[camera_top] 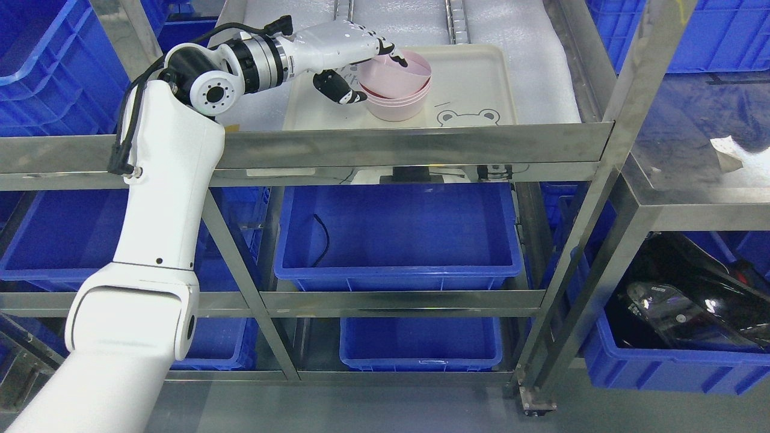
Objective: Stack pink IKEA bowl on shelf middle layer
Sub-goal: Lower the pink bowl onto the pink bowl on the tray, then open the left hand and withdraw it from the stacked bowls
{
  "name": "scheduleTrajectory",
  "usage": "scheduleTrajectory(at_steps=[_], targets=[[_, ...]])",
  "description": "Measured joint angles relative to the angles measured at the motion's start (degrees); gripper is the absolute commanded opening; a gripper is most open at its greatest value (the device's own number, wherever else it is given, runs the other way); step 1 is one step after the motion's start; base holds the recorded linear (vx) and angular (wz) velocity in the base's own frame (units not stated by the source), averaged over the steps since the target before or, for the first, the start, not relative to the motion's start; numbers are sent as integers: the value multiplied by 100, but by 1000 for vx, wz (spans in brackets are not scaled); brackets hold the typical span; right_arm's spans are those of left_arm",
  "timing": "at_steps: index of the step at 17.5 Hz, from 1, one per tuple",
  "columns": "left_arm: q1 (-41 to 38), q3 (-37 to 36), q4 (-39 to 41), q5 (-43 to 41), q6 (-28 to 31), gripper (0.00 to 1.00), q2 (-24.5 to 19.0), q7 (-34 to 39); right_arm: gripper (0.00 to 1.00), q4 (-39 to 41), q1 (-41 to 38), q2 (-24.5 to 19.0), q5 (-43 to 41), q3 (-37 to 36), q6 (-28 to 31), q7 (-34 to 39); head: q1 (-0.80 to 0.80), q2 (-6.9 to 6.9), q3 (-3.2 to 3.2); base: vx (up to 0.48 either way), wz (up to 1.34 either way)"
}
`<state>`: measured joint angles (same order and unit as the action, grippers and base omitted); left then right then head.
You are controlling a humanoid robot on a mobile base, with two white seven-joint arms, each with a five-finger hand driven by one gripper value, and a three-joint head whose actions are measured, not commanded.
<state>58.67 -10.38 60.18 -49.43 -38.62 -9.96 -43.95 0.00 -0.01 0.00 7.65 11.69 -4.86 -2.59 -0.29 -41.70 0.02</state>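
The pink bowl (402,73) sits tilted on top of more pink bowls, the bowl stack (397,103), w/ its rim not yet flat. The stack stands on a cream tray (475,90) that has a little bear face drawn near the front edge. The tray lies on a white padded shelf level (529,42) of the metal rack (421,147).

The left hand (367,66) comes in from the left side & is open at the top bowl: fingers (394,55) hook over the far rim, thumb (340,89) is down by the near side of the stack. So the hand is spread, not closed on the bowl. No right hand in view.

Step now, I think: the bowl is set into the stack & already let go. Next move prob needs the hand to tip the bowl level so it drops snug into the one below, then lift away w/o dragging the bowl or bumping the stack.

Lower down are a big blue bin (397,240) & another blue bin (421,346) under it. More blue bins sit at both sides.
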Motion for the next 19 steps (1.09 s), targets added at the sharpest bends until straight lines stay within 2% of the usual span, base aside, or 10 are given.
scheduleTrajectory(at_steps=[2,6,8,10,12,16,19], targets=[[82,66,-8,6,8,86,11,22,100,0,0,0,0,0,0,0,0,0,0,1,-11],[191,455,-12,202,-4,85,250,159,100,0,0,0,0,0,0,0,0,1,0,0,0],[195,669,1,644,-22,85,383,196,100,0,0,0,0,0,0,0,0,1,0,0,-8],[118,758,18,1422,143,88,497,294,100,0,0,0,0,0,0,1,0,1,0,0,-8],[-83,716,98,2151,401,96,584,708,100,0,0,0,0,0,0,5,0,1,0,0,0],[-842,204,518,3063,672,99,720,2305,100,0,0,0,0,0,0,25,0,1,0,0,0],[-1449,-324,907,3385,627,99,789,3040,100,0,0,0,0,0,0,19,0,1,0,0,0]])
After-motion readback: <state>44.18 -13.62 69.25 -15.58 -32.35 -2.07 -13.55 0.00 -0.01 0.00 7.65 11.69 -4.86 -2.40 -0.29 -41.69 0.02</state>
